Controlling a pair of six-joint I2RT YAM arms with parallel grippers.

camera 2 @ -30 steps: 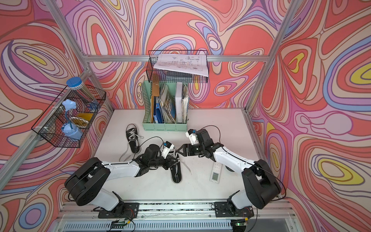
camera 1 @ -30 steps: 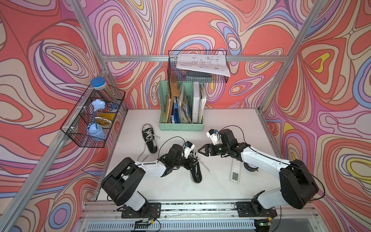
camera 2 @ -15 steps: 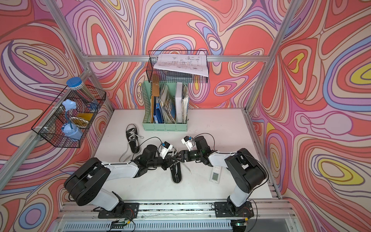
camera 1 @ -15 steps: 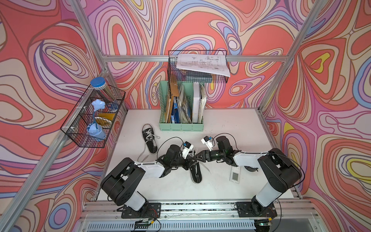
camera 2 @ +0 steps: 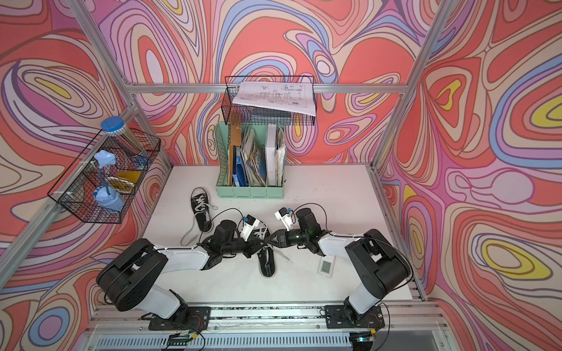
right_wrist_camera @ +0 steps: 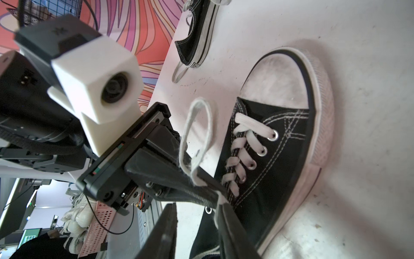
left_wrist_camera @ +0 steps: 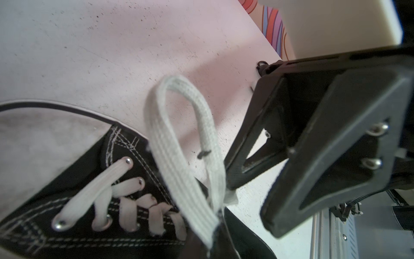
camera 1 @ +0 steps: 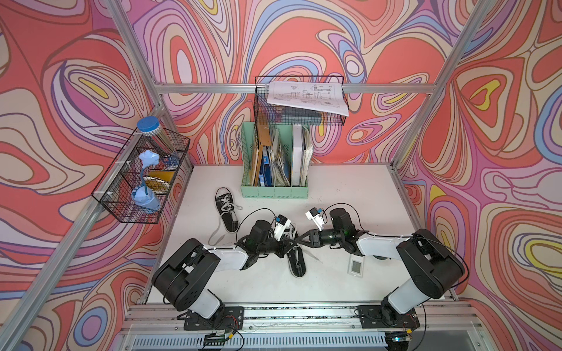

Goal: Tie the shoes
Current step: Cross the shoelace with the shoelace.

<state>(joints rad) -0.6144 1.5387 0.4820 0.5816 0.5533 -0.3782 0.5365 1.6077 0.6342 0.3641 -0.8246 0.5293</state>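
Presently, step in hand: forming the bow on the near shoe (camera 1: 297, 264); judged early, since no knot is visible.
Near shoe, location: lower centre of the frame in both top views, sole down on the surface (camera 1: 349, 188), between the two claws.
Far shoe (camera 1: 226, 211), location: left of centre, well apart from both claws, one lace trailing loose.
Left claw (right_wrist_camera: 201, 186): clenched on the base of a lace loop (left_wrist_camera: 160, 134), which stands clear of the shoe.
Right claw (left_wrist_camera: 248, 207): jaws apart, tips just beside the loop base and a frayed lace end (left_wrist_camera: 230, 198); nothing clamped.
Handling, lace: flat woven band, light and limp; it should collapse once released. Take hold low on the loop or close to the free end.
Handling, shoe: light canvas on a rubber sole; likely to slide or tip under a sideways pull.
Risk: the right claw pinching the left claw's finger instead of lace.
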